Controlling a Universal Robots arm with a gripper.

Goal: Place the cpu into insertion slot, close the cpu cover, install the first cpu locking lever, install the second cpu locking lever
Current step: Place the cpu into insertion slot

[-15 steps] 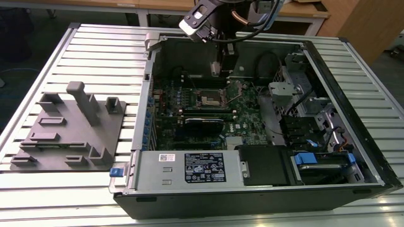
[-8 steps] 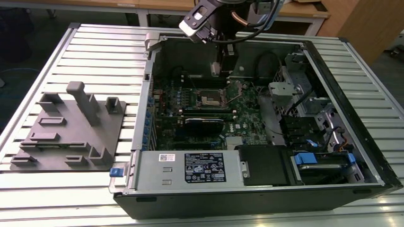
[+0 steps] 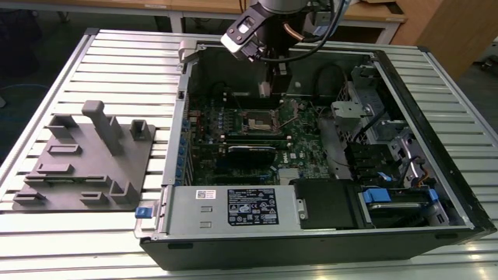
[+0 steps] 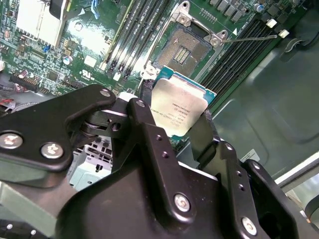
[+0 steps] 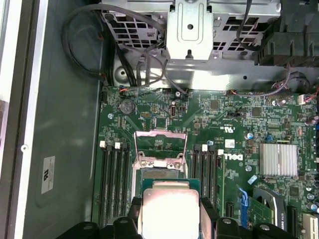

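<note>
The jaws are clamped on the cpu (image 4: 180, 105) by two edges, holding it in the air over the motherboard (image 5: 224, 114) close to the bare slot (image 4: 183, 50), whose cover (image 5: 161, 144) stands flipped open

Pale silvery cpu (image 4: 180, 107), tilted, just above open insertion slot (image 4: 183, 50)

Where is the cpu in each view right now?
Exterior view: inside the end effector, seen just above the insertion slot; the chip itself is hard to tell.
Second wrist view: the cpu, clamped in the end effector, in front of the slot.
First wrist view: the cpu, pale face showing, before the slot.
Shared landmark: the insertion slot.
</note>
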